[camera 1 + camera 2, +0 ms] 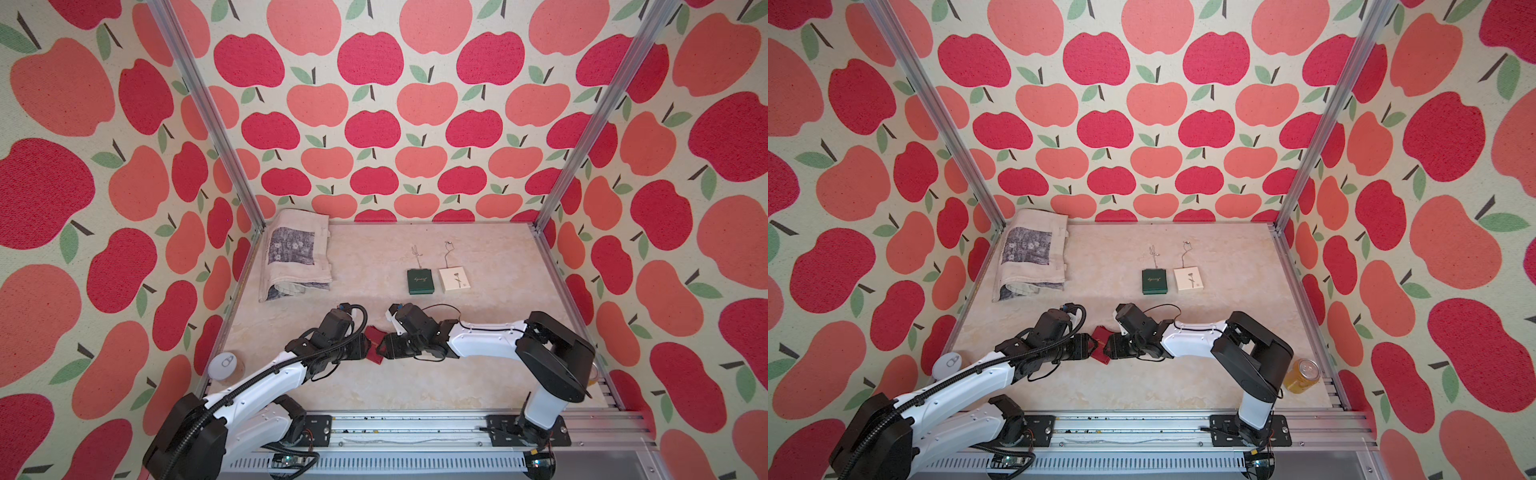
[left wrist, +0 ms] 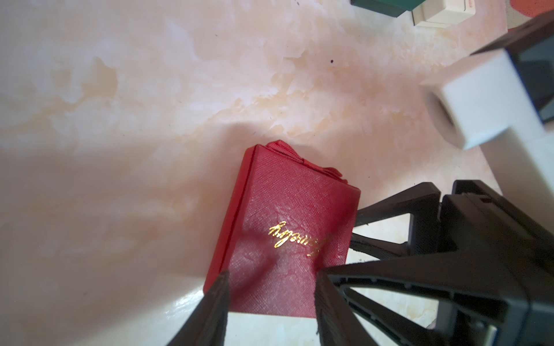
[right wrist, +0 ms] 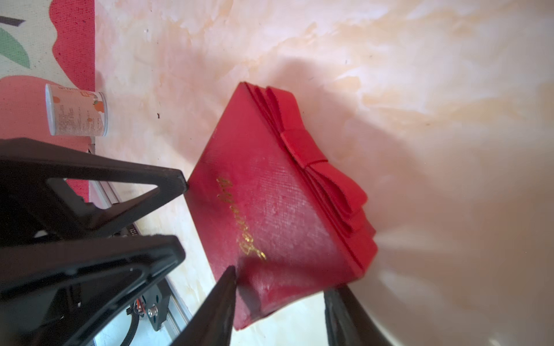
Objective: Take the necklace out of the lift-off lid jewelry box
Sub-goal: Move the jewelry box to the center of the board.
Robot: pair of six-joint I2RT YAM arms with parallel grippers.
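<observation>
Red jewelry box [image 2: 287,239] (lid on, necklace hidden) lies lengthwise ahead of left end effector [image 2: 273,274], its corner straddled by right end effector [image 3: 281,278]; cannot tell whether either is clenched

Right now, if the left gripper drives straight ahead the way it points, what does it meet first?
The red jewelry box, which sits between the fingers of the left gripper. Just beyond it, the right gripper faces in from the opposite side.

jewelry box [image 2: 284,209]: grained, matt | bow [image 3: 314,155]: cloth ribbon | table [image 2: 120,90]: glossy
</observation>
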